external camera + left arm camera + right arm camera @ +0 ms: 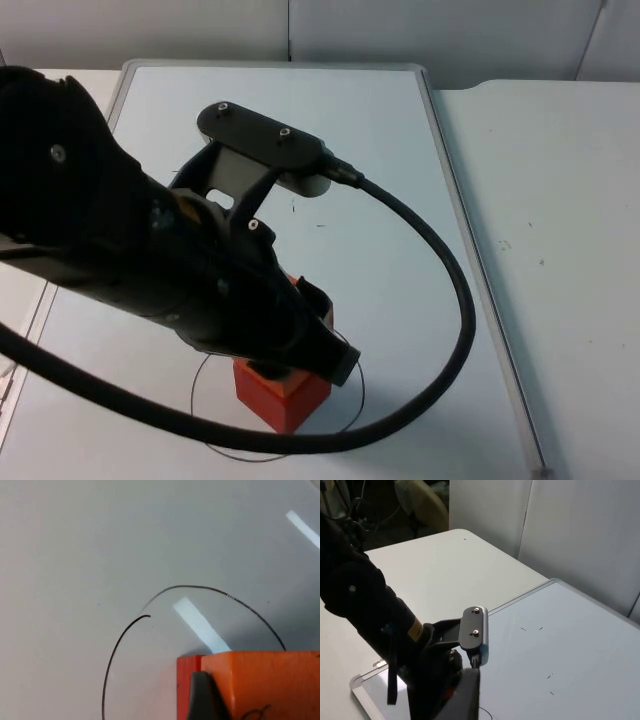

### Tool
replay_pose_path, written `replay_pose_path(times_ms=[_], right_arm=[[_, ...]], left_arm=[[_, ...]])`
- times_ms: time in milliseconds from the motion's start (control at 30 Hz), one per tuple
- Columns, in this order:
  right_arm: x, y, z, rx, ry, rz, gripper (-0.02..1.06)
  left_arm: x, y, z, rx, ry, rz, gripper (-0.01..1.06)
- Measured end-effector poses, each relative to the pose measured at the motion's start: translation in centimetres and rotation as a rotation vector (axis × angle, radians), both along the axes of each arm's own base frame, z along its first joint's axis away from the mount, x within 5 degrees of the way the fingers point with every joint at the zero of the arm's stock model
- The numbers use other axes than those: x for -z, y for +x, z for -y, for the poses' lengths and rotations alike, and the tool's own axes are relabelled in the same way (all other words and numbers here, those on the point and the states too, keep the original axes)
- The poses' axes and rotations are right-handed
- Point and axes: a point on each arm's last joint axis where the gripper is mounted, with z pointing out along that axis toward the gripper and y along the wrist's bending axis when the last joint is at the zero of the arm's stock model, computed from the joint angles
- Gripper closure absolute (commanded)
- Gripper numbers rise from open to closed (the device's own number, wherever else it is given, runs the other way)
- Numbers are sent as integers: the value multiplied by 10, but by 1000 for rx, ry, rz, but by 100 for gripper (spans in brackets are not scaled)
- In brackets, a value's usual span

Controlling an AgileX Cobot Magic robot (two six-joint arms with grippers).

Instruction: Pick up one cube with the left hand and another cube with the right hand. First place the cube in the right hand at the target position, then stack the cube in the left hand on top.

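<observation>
White surface [560, 200] carries a whiteboard [400, 180], bare across its upper and right parts, rim running down the right. Left gripper [300, 350] at lower centre clamps an orange-red cube [285, 395] inside a drawn black circle [115, 650]. Right gripper: can't tell.

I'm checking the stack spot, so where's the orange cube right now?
In the top view the orange cube sits inside the drawn circle near the whiteboard's front edge, directly under the left end effector.
</observation>
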Motion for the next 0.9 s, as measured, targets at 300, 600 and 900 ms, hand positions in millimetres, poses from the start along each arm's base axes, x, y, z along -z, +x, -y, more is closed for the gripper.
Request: replay_pose_path(times_ms=[300,600,900], right_arm=[[0,0,0,0,0,0,15],[0,0,0,0,0,0,15],[0,0,0,0,0,0,15]], left_arm=[[7,1,1,-2,15,-13,105],[9,2,1,-5,17,-9,104],[9,2,1,-1,19,-14,61]])
